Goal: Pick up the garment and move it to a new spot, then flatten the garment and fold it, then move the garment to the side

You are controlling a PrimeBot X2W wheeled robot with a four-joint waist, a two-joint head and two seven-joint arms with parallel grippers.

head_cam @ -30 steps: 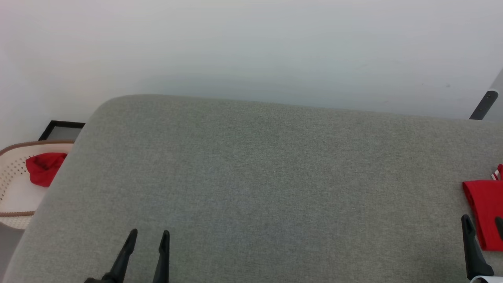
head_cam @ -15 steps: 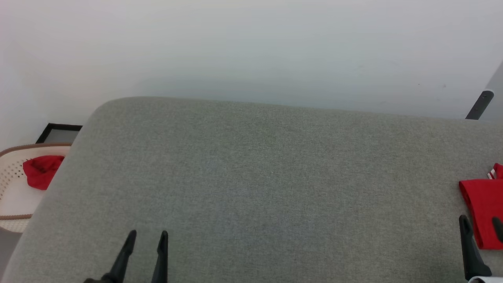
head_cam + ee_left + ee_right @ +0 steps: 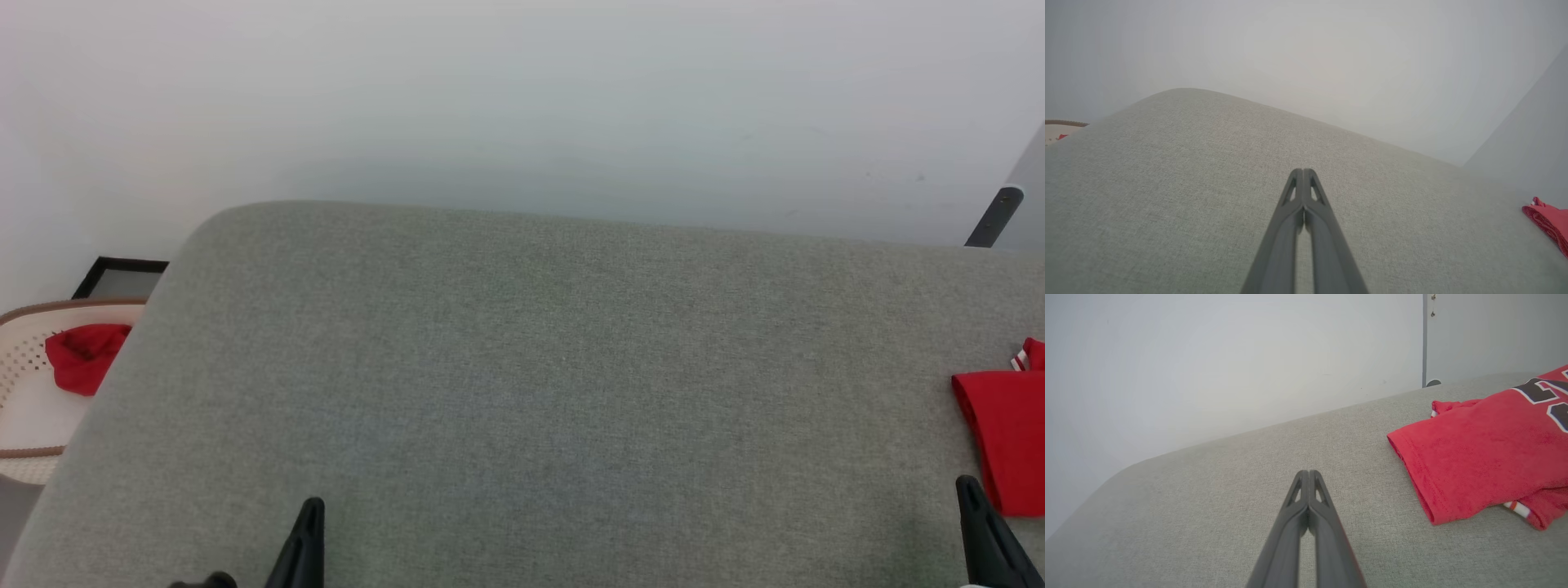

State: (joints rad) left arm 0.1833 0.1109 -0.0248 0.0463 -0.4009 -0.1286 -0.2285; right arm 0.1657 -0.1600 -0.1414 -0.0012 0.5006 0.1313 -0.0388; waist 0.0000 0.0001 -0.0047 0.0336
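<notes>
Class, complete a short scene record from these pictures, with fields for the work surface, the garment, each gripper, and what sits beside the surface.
Surface: grey fabric cushion, broad and mostly bare
Garment: red jersey shirt, folded, lying at the cushion's right end, dark white-edged lettering partly showing
Left gripper: shut, holding nothing, over bare fabric
Right gripper: shut, holding nothing, apart from the shirt, to its left
Beside surface: pale perforated basket past the left end, with a red cloth inside
</notes>
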